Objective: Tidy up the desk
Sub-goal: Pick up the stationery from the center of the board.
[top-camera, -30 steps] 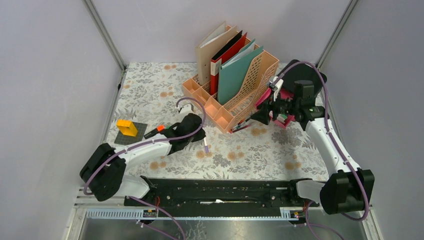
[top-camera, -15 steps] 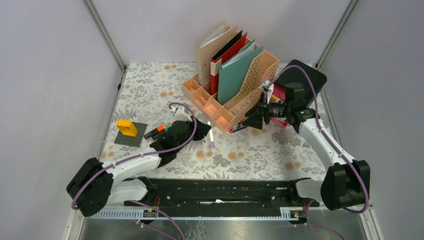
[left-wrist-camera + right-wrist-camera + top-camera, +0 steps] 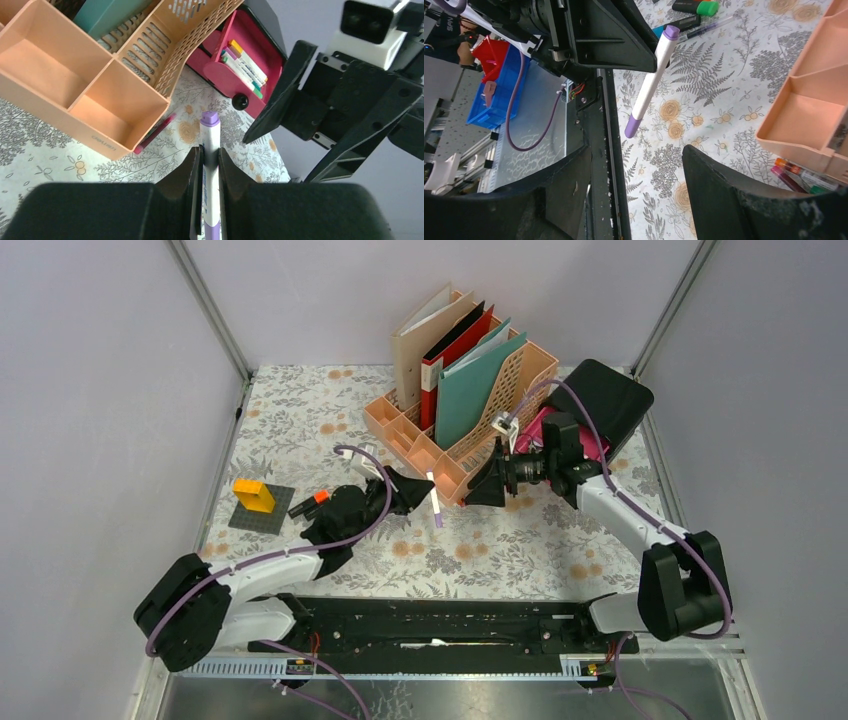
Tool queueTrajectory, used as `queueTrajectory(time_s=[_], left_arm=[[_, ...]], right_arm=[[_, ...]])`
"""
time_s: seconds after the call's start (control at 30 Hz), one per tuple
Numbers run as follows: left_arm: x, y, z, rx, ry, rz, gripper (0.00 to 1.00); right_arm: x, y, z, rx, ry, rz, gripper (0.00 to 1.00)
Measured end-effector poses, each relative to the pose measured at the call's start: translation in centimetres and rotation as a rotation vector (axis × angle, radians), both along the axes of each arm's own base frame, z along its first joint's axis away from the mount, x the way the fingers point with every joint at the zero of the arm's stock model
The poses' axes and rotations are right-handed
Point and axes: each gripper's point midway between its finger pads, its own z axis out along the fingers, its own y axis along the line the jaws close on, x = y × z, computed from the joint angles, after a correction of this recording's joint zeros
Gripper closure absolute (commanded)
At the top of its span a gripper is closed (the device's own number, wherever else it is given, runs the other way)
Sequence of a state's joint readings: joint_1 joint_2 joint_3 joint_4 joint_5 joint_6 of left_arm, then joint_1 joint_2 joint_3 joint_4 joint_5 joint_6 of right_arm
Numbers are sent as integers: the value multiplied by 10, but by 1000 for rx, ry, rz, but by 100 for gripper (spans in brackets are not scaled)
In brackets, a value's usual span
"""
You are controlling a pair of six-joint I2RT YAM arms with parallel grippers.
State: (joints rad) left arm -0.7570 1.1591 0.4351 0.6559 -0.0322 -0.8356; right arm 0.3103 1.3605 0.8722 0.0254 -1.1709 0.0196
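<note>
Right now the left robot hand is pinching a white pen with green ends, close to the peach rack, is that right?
Not quite. The pen has purple ends, not green; the left wrist view shows them. The rest holds: the left gripper is pinching the white pen close to the peach rack.

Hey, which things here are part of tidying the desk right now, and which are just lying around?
In the job: desk; purple-capped marker, clamped in the left end effector; open right end effector facing it; peach rack.
Lying about: orange block on grey plate; highlighter; pink box of markers.
</note>
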Motion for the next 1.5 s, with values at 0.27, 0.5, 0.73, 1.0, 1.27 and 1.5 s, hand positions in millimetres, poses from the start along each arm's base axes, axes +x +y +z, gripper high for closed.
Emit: queueTrajectory(time_s=[0.27, 0.5, 0.73, 1.0, 1.27, 1.5], left_arm=[[0, -8, 5, -37, -20, -32, 100], [-2, -18, 2, -57, -12, -66, 100], [-6, -28, -1, -76, -5, -93, 100], [-7, -35, 5, -101, -20, -103, 100], [-11, -37, 14, -124, -44, -114, 90], [-12, -33, 17, -102, -54, -107, 47]], right_arm=[[-6, 15, -9, 5, 65, 33, 25], [-8, 25, -19, -1, 122, 50, 25], [-13, 32, -23, -6, 145, 68, 29], [-24, 45, -31, -20, 182, 109, 44], [-20, 45, -39, -44, 191, 83, 100], [-21, 45, -42, -63, 172, 91, 100]])
